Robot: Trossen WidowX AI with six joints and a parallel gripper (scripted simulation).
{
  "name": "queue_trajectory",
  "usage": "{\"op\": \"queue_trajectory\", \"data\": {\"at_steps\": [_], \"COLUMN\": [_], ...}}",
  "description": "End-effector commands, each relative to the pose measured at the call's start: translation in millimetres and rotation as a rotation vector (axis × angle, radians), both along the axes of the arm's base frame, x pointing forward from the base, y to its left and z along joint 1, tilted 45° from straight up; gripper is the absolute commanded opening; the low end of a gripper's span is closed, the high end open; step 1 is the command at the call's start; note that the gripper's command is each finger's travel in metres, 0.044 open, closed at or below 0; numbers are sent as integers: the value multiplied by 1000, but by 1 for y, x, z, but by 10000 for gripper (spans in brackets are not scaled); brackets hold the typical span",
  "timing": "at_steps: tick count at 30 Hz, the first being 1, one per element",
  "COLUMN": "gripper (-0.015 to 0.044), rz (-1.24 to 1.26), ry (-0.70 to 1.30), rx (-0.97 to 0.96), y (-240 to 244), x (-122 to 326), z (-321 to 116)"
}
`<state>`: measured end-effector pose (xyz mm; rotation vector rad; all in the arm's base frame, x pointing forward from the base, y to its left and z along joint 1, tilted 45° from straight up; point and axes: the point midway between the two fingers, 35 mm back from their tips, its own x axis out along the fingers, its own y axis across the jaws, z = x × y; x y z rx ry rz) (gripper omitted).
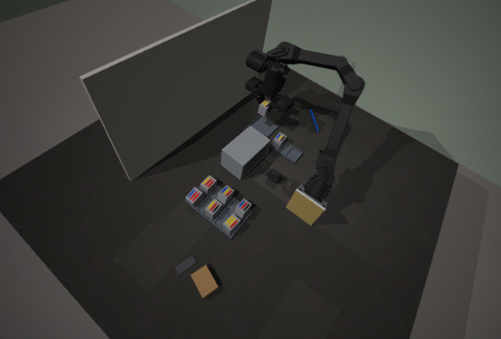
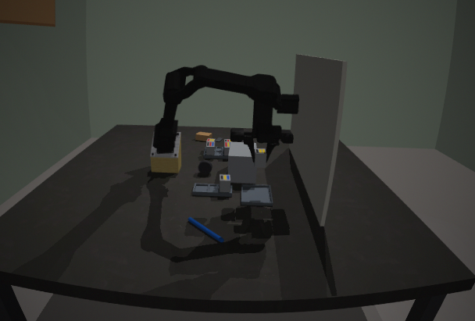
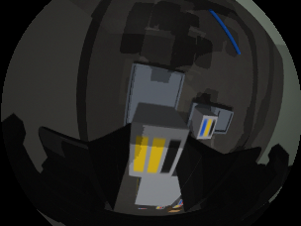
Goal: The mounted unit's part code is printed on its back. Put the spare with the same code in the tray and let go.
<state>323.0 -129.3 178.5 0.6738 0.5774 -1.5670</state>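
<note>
Hanging from the clenched gripper (image 1: pixel 269 103), a spare (image 1: pixel 264 106) is being held just above the tray (image 1: pixel 264 126). The tray is lying almost directly below it.

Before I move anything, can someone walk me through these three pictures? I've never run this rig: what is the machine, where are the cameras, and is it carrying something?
It is one black jointed arm on a tan base block, standing on a dark table. One camera looks down from above, one faces it across the table, and one rides on the wrist. The end effector is shut on a small spare block with yellow stripes, held above the shallow grey tray. Beside the tray stand the big grey mounted unit and another spare on a small rack. A rack of six more spares, a blue pen and an upright board are also there.
</note>
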Motion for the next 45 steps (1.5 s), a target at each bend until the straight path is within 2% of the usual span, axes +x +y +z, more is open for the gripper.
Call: {"op": "queue_trajectory", "data": {"at_steps": [1,45], "gripper": [0,0], "rz": [3,3], "ry": [7,6], "rx": [-2,-1], "y": [-3,-31], "x": [0,0], "z": [-4,-32]}}
